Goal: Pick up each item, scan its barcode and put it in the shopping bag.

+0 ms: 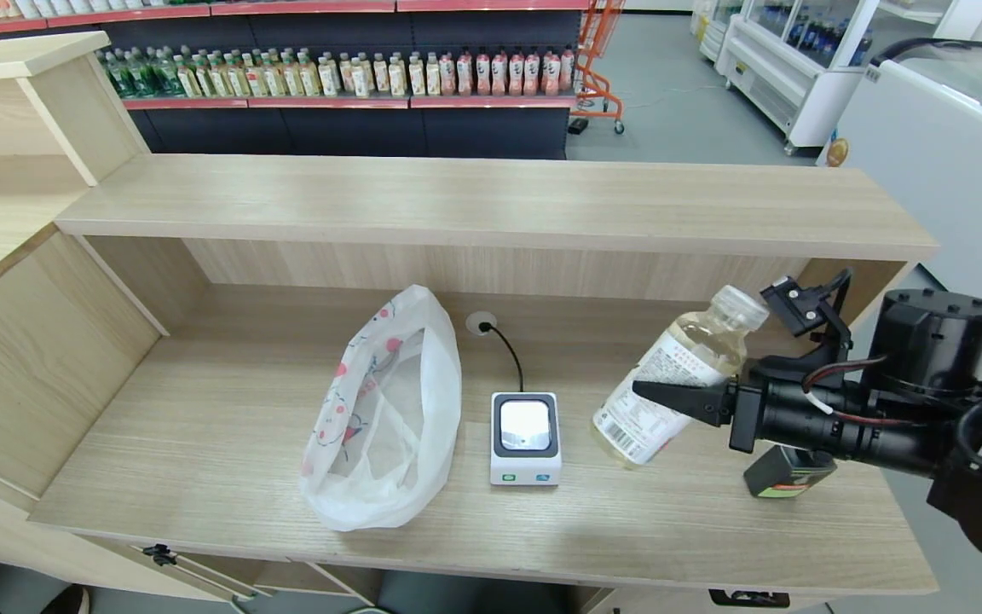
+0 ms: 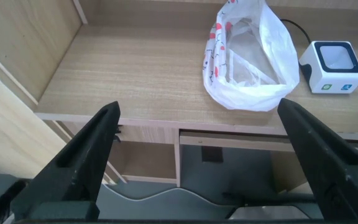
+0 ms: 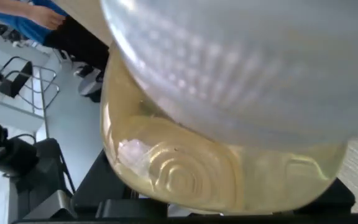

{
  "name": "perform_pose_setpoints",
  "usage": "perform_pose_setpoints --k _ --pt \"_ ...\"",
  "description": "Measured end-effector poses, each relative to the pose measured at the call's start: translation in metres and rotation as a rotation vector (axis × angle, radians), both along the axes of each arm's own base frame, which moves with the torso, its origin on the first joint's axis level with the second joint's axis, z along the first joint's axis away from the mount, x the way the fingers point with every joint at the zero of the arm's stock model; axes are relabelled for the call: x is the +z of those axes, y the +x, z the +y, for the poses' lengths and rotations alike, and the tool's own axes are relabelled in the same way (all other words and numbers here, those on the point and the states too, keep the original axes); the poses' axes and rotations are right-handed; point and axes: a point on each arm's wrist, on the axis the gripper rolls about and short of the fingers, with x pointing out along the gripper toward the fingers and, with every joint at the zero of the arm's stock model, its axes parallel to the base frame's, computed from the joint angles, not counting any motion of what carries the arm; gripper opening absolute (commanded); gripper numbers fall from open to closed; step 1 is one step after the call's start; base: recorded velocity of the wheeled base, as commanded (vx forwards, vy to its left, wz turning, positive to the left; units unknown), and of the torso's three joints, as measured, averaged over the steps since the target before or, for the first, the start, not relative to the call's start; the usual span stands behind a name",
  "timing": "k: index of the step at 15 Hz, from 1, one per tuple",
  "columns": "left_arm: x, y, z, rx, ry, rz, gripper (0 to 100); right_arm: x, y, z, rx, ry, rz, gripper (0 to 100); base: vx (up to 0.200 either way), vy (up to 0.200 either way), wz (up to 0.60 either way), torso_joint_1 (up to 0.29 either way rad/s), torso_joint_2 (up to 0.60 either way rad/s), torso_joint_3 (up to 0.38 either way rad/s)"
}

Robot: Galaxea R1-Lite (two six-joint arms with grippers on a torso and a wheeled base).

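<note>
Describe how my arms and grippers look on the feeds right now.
The right arm is matte black, built of cylindrical links with a fat round joint housing. Red, white and black cables loop over its forearm, and a small black bracket sits above the wrist. The right gripper and left gripper have plain black, tapered, wedge-shaped fingers.

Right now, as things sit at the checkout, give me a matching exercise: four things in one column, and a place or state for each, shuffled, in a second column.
Column one:
1. bottle
2. shopping bag
3. scanner
4. left hand

Column two:
A. lying open on the counter, left of the scanner
B. open, holding nothing
C. tilted, gripped by the right hand
D. standing on the counter between bag and bottle

Pairs: 1-C, 2-A, 3-D, 4-B
</note>
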Motion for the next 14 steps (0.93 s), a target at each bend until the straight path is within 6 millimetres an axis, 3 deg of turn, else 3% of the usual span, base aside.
perform_pose_setpoints --k 5,14 --pt "0.0 0.0 0.0 0.0 0.0 0.0 100 0.012 -0.028 0.023 0.146 0.019 -0.037 0 0.0 0.0 0.0 0.0 0.0 0.0" --pt "0.0 0.0 0.0 0.0 0.0 0.0 100 -0.002 -0.048 0.042 0.25 -0.022 0.028 0 0.0 0.0 0.0 0.0 0.0 0.0"
